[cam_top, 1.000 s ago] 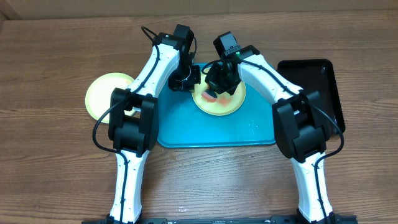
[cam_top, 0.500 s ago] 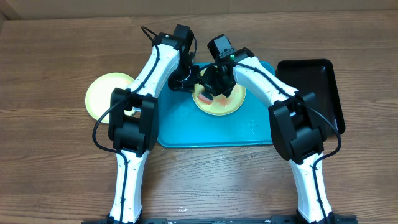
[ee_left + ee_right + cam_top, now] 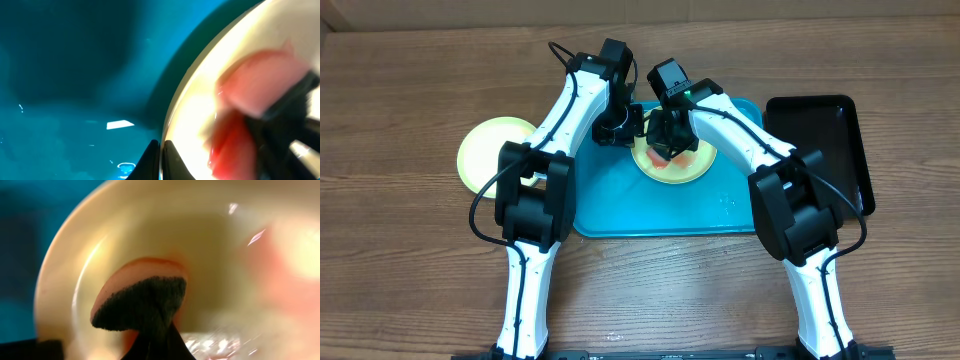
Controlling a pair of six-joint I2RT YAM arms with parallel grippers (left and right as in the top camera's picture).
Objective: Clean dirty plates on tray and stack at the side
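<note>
My left claw [image 3: 161, 159] is pinched tight on the rim of the plate [image 3: 684, 172], which sits on the tray [image 3: 620, 205]. My right claw [image 3: 154, 347] grips the sponge [image 3: 142, 302]. I should press it flat and scrub small circles, without levering the plate loose

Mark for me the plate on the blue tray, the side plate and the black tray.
plate on the blue tray [image 3: 676, 178]: overhead view, on its near rim.
side plate [image 3: 482, 152]: overhead view, on its left half.
black tray [image 3: 832, 128]: overhead view, on its bare floor.
</note>
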